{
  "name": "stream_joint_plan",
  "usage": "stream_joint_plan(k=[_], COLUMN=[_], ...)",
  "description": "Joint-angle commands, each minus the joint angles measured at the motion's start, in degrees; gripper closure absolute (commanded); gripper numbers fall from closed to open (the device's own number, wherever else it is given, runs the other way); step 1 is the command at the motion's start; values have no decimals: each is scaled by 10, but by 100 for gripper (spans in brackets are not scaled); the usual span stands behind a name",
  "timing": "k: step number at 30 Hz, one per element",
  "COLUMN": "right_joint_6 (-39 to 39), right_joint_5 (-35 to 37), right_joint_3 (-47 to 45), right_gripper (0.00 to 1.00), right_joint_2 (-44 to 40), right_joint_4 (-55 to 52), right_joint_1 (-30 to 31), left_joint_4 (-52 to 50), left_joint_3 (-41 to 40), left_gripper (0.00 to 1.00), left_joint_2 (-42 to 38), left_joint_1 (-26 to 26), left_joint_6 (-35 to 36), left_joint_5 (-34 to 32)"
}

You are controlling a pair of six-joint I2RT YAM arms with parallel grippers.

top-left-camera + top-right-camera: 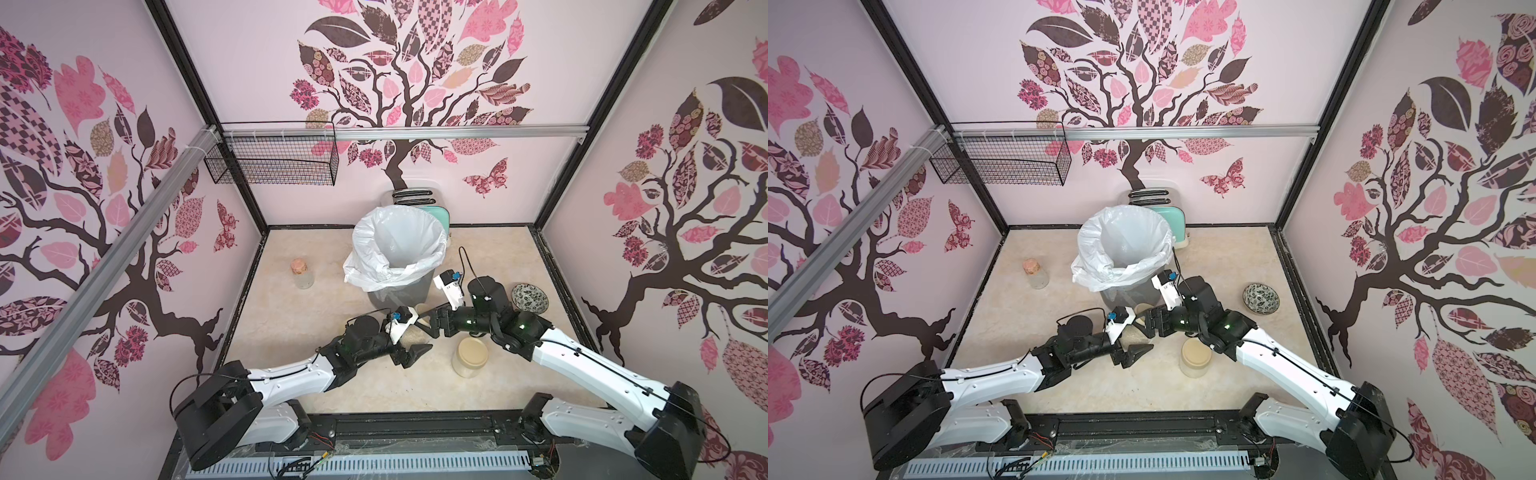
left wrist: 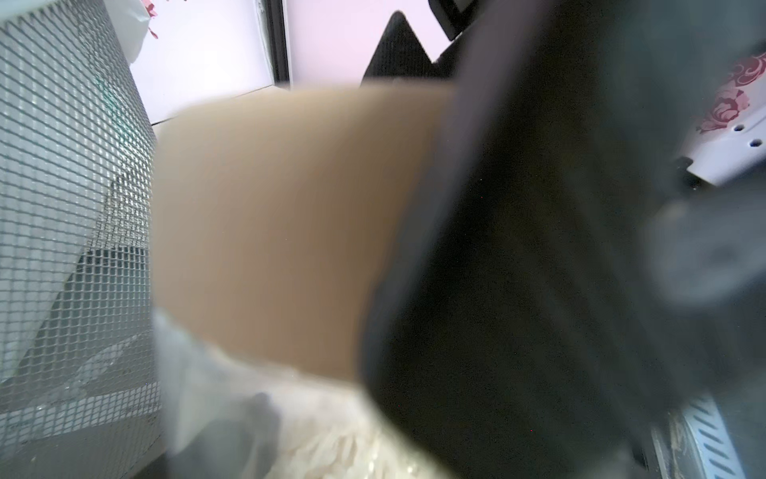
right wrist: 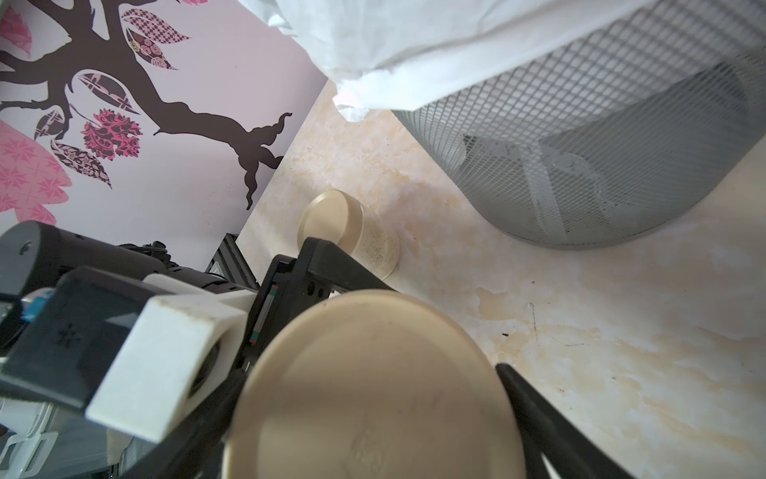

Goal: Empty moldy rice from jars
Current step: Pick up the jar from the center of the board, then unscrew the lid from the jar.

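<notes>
Tipped well over (axis far from vertical), jar (image 3: 364, 414) is gripped by both pincers (image 3: 369, 373).

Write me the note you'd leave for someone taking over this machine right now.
Right gripper: looks closed on the round flat beige screw lid of a short clear glass jar beside the grey mesh bin with its white plastic liner.
Left gripper: closed on that jar's body.
Second jar, lidded, stands near the right arm; third jar, lidded, beyond the left gripper, pale moldy rice inside.
Done: nothing emptied, judging by the lids.
Left: unscrew each lid, tip rice into the bin.
</notes>
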Motion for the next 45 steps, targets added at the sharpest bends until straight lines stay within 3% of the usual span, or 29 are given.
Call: stream_joint_plan(k=[1,7,11,24,30,45], right_joint_6=[-4,-17,-38,-109,-121,-169], right_joint_5=[-37,-42,-49,-49,-84,-123], right_joint_3=[11,18,29,74,94,141], right_gripper=[24,6,1,1,1,2], right_joint_2=[-10,-8,-5,-11,-14,18], right_joint_4=[19,2,-20,-107,-125,-136], right_joint_1=[4,4,4,-5,-12,-6], left_joint_4=[-7,-18,-33,-64,-94,-132], left_joint_3=[-8,-27,-33,-43,-43,-15], left_gripper=[22,24,25,29,29,30], left_joint_2=[-21,-47,-61,-137,-191,-231], left_joint_1=[8,8,8,8,8,8], left_joint_6=[-7,-9,-10,2,15,21], left_joint_5=[-38,-45,-47,-56,-54,23])
